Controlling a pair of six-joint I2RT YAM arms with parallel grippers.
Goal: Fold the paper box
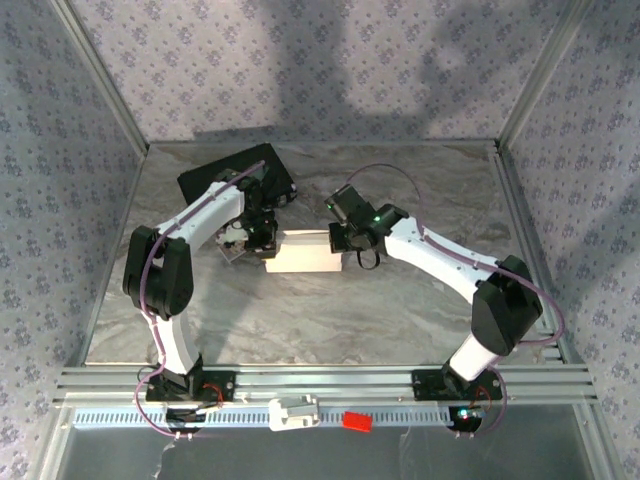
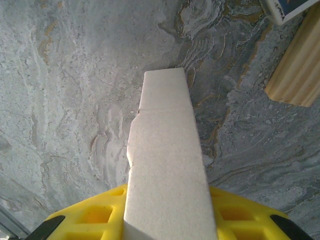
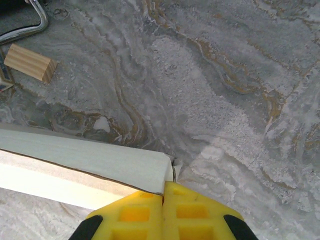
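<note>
The white paper box (image 1: 300, 252) lies flat at the table's middle, its long side running left to right. My left gripper (image 1: 263, 240) is at its left end. In the left wrist view the box's narrow white side (image 2: 167, 150) runs up between the yellow fingers (image 2: 95, 215), which are shut on it. My right gripper (image 1: 350, 243) is at the box's right end. In the right wrist view its yellow fingers (image 3: 135, 215) are pressed together, tips touching the box's end corner (image 3: 100, 155), where a thin flap edge (image 3: 176, 170) sticks out.
A black case (image 1: 235, 178) lies at the back left, behind the left arm. A small wooden block (image 3: 30, 62) (image 2: 297, 70) and a printed card (image 2: 287, 9) rest on the marble near the box's left end. Metal frame rails edge the table.
</note>
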